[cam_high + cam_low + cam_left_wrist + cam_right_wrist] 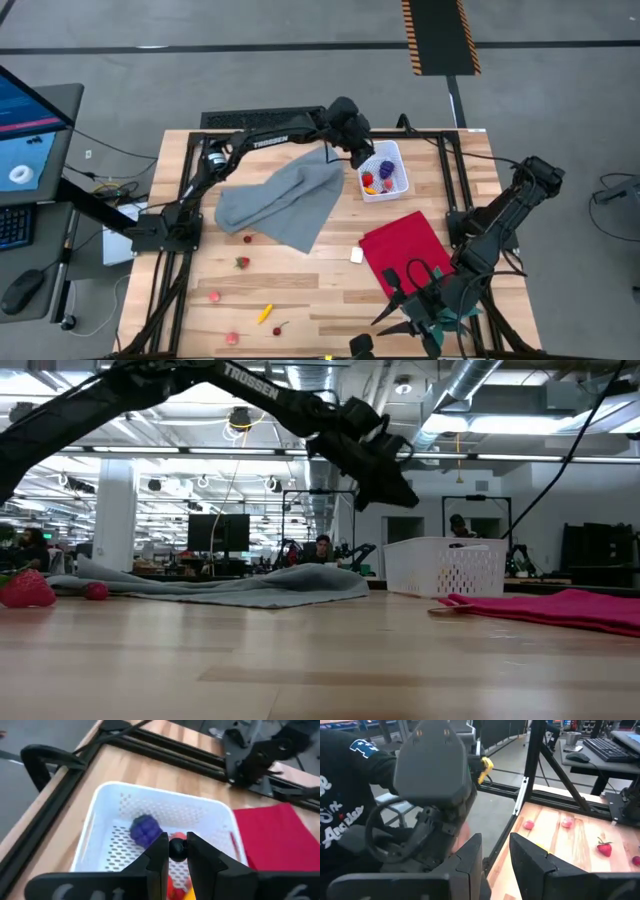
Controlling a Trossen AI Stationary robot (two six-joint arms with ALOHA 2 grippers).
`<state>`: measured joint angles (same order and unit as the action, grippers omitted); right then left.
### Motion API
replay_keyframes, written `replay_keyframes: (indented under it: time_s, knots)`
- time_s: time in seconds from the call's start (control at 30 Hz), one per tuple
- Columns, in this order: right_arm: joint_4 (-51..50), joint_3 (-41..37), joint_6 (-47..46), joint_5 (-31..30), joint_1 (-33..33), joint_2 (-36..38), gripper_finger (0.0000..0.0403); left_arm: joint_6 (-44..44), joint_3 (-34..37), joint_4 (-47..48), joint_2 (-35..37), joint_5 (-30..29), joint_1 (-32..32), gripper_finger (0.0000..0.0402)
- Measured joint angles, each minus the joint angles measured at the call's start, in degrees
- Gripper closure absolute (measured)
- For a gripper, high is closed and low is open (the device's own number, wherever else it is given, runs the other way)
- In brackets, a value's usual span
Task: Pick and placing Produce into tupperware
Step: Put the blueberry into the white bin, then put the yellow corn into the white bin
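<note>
High view: left pincer (358,152) over tupperware (384,170) at tabletop's 1 o'clock; produce (242,262) scattered toward 7; right arm parked at 5.
Left wrist view: fingers (159,851) clamped on dark round piece (176,849) above tub holding grape bunch (146,830). Step: placing. Next: release, judged.
Right wrist view: right pincer (495,857) slightly apart, empty.

Tupperware (385,171) sits between the draped cloth (283,198) and flat cloth (408,247).

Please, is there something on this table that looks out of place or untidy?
Yes. A grey cloth lies crumpled beside the white perforated plastic tub, not folded flat like the red cloth. Several small toy fruits are scattered loose across the wooden table, outside the tub.
</note>
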<state>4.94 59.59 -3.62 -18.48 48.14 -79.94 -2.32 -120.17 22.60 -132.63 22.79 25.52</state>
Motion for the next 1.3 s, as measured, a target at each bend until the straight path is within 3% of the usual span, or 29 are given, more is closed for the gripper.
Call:
replay_keyframes:
  time_s: [0.2, 0.5, 0.67, 0.93, 1.3]
  knots:
    - [0.1, 0.0, 0.5, 0.0, 0.1, 0.0, 0.0280, -0.4, -0.1, 1.3, -1.0, 1.4, 0.2, 0.0339]
    - [0.2, 0.0, 1.7, 0.0, -0.7, 0.0, 0.0280, -0.4, -0.1, 0.8, -1.7, 1.4, -0.8, 0.0212]
    - [-0.2, 0.0, 1.3, -1.9, -0.6, 0.0, 0.0280, 1.7, -0.1, 1.1, -1.7, 1.8, -1.3, 0.0169]
    - [-12.8, 0.0, -8.3, -19.2, -0.2, 2.8, 0.0280, 5.3, -0.1, 8.0, 0.1, 5.6, -0.9, 0.0161]
    - [-21.0, 0.0, -13.3, -10.4, -11.4, 6.0, 0.0280, 8.0, -0.1, 14.3, 12.6, 18.9, -1.9, 0.0161]
